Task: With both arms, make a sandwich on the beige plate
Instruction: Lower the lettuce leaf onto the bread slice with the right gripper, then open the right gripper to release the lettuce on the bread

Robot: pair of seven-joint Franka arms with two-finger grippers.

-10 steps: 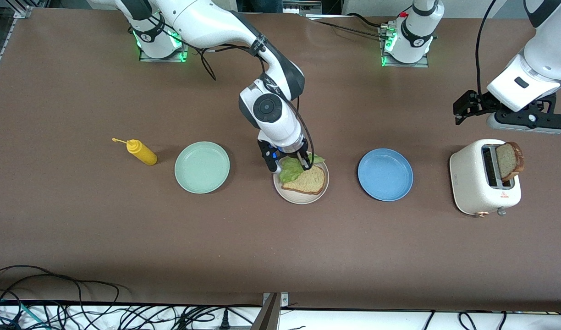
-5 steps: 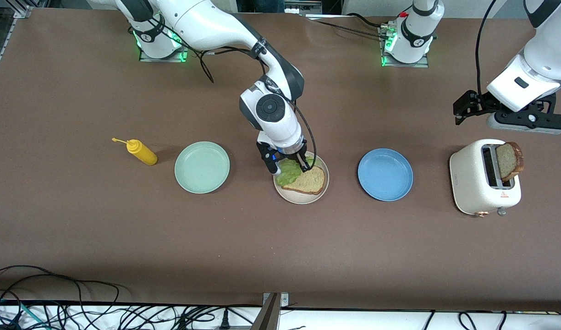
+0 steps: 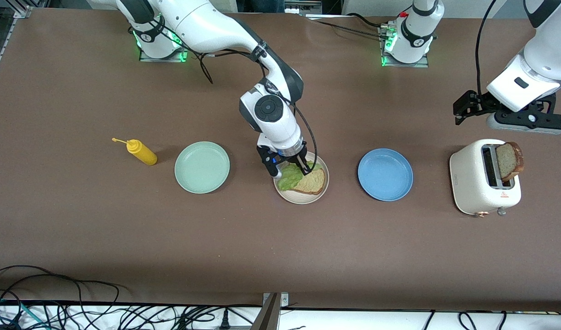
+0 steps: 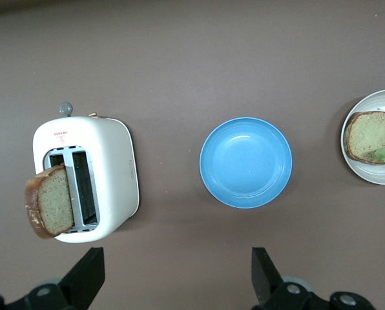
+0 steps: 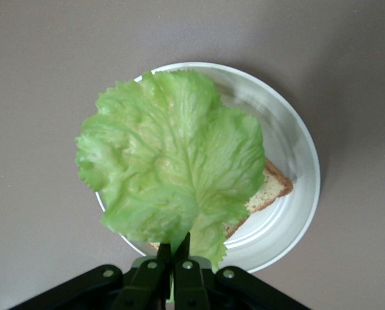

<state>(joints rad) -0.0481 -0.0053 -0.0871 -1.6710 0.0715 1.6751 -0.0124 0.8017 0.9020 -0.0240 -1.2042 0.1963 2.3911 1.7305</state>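
green lettuce leaf (image 5: 170, 177) pinched in right claw (image 5: 174, 258).

Green lettuce leaf (image 5: 170, 168), seemingly beige plate (image 5: 296, 155)

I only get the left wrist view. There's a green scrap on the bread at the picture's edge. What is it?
Observer: A lettuce leaf, pinched by the right gripper and held over the bread slice on the beige plate.
Visitor: Any plates besides the blue plate?
Observer: A mint-green plate, beside the beige one toward the right arm's end.
Visitor: Anything else there?
Observer: A yellow squeeze bottle, closest to that end. The left gripper waits open over the table by the toaster.
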